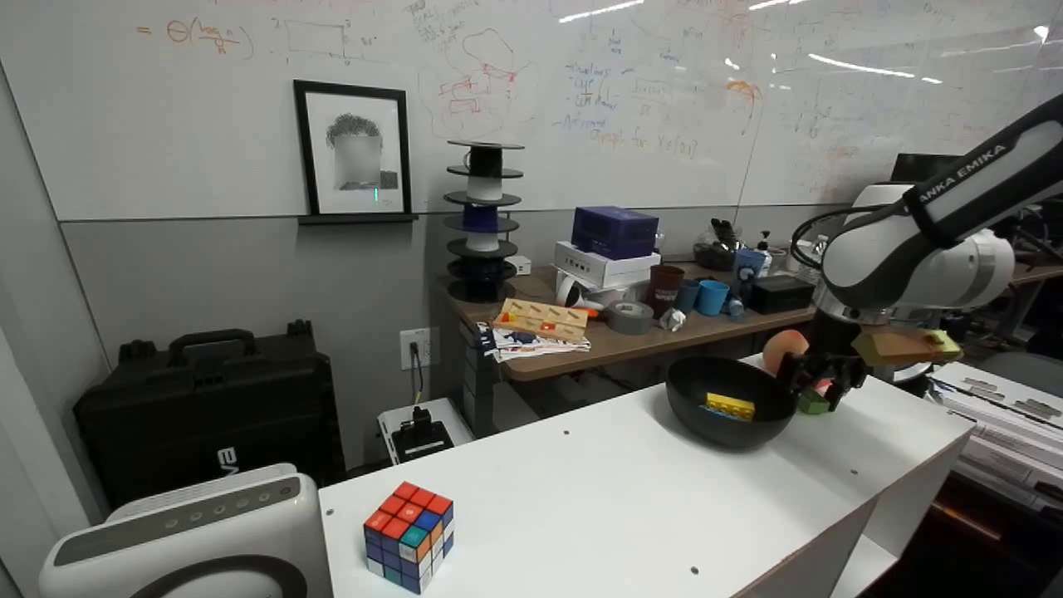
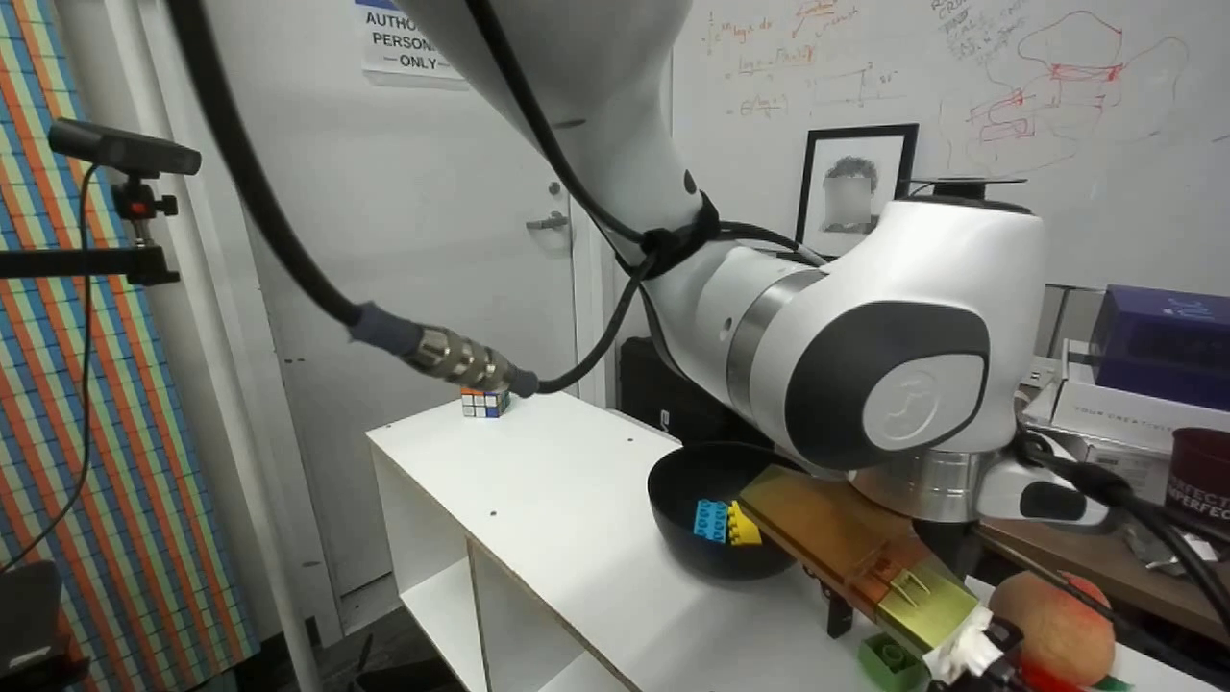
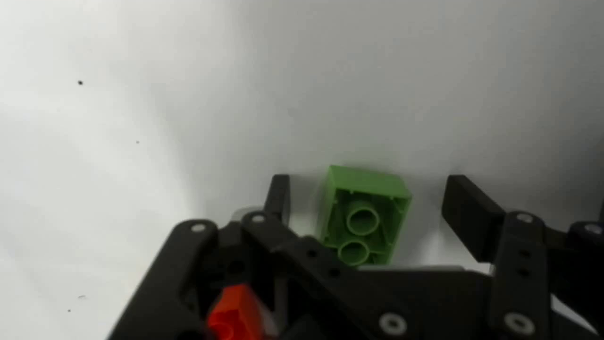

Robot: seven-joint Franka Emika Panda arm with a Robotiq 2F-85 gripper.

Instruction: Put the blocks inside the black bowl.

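Observation:
The black bowl (image 1: 693, 390) stands on the white surface; its wall also shows in an exterior view (image 2: 677, 533). The yellow block (image 1: 731, 407) and the flat blue block (image 2: 711, 520) lie inside it. A green block (image 3: 363, 212) lies outside the bowl, hollow underside up; it also shows in both exterior views (image 1: 814, 404) (image 2: 894, 663). My gripper (image 3: 370, 200) is open, with one finger on each side of the green block and a gap at both sides. The red block (image 3: 237, 314) lies partly hidden behind the gripper linkage in the wrist view.
The peach-orange ball (image 1: 785, 350) sits close behind the gripper; it also shows in an exterior view (image 2: 1052, 625). The bowl stands right beside the gripper. A Rubik's cube (image 1: 409, 536) is at the far end of the white surface (image 1: 565, 507). A cluttered brown desk (image 1: 531, 361) stands behind.

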